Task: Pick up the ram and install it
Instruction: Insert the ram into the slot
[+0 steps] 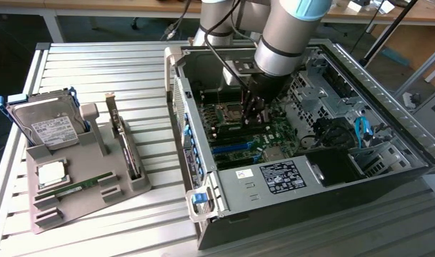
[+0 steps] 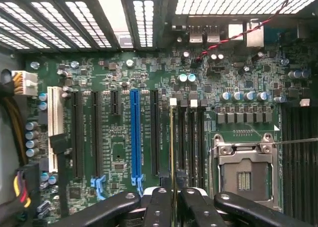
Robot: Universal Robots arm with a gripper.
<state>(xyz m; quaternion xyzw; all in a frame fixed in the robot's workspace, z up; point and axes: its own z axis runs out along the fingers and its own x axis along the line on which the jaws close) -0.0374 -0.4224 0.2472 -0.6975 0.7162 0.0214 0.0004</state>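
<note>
Over the green motherboard [image 2: 149, 73], my black claw [image 2: 173, 191] ran off the wrist view's edge, leaving just its fingertips [image 2: 159, 202]. The long green ram stick [image 2: 172, 137] clamped between them stood edge-on, its chips hidden. In the exterior view my grey arm [image 1: 289, 32] stood above where the claw met that motherboard, and the print on the white label [image 1: 283, 179] beside it was too small to read.

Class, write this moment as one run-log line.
gripper: shut on ram | location: inside computer case, at motherboard memory slots
</note>
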